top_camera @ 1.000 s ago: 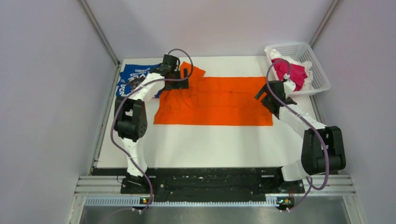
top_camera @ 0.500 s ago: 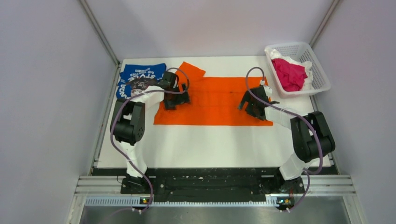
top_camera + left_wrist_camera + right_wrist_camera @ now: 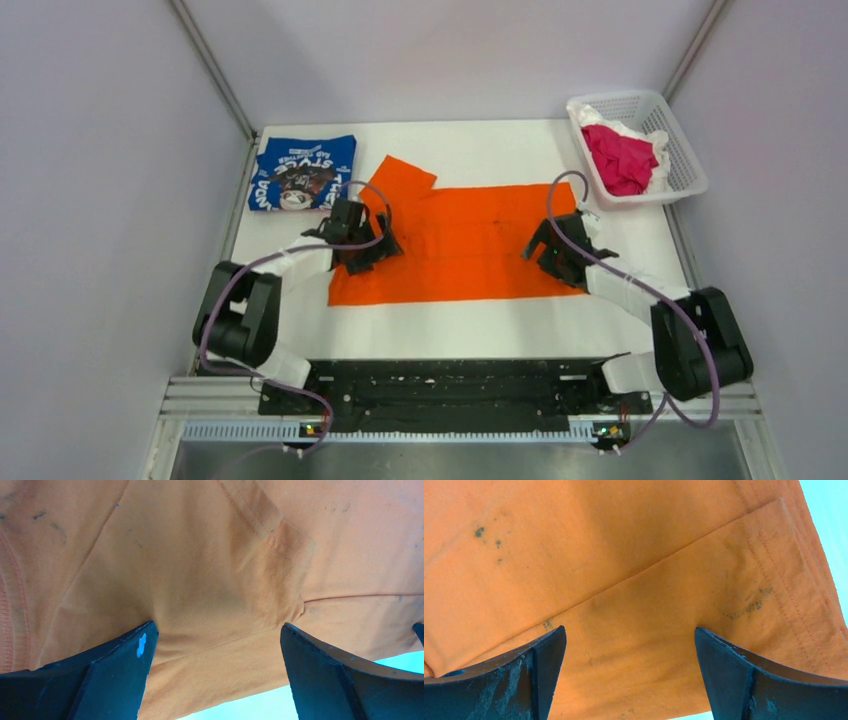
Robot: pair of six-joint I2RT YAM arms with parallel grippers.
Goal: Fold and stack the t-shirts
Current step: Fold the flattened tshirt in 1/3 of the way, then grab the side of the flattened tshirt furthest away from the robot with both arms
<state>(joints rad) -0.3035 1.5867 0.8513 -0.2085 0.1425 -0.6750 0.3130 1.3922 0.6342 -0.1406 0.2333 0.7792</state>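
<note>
The white table [image 3: 450,325] carries the orange t-shirt [image 3: 460,240] across its middle, lying flat as a wide rectangular band; one sleeve [image 3: 400,178] projects from the far left corner. The left gripper [image 3: 365,245] sits over the band's left end and the right gripper [image 3: 555,250] over its right end. In each wrist view the fingers are spread wide apart with cloth lying flat beneath and between them, nothing pinched. The left wrist view shows an underarm seam and a fold edge; the right wrist view shows a stitched hem, a fold line and small dark specks. The blue t-shirt [image 3: 300,172] lies folded at the far left corner, well apart from the right gripper; white lettering and a dark graphic face up.
</note>
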